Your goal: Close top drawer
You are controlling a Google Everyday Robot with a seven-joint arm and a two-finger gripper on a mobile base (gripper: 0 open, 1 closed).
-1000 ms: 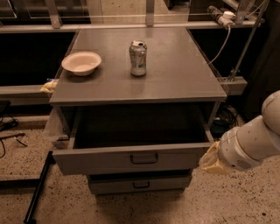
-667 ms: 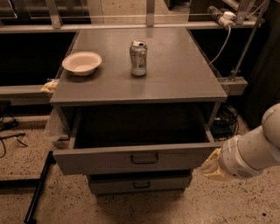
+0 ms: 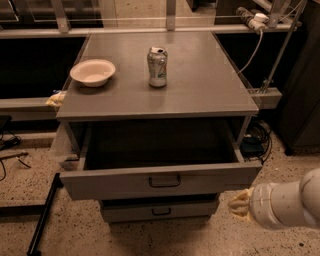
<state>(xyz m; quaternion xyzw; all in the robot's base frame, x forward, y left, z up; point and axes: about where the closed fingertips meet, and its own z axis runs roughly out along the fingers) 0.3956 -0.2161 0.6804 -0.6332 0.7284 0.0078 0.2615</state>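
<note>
The top drawer point(image 3: 160, 179) of the grey metal cabinet is pulled far out; its flat front has a small dark loop handle point(image 3: 164, 180) at centre, and its inside looks dark and empty. A lower drawer point(image 3: 159, 210) with the same handle shows beneath it, pushed in. My arm comes in from the lower right as a white cylinder; the gripper point(image 3: 240, 203) shows only as a yellowish tip, just below the top drawer's front right corner, not touching it.
On the cabinet top point(image 3: 200, 90) stand a cream bowl point(image 3: 92, 72) at the left and a drink can point(image 3: 157, 66) near the middle. Cables and a power strip point(image 3: 250, 15) hang at the right. A dark bar point(image 3: 42, 215) lies on the speckled floor at the left.
My arm and gripper have moved down, away from the drawer's right front corner. The drawer stays open as before.
</note>
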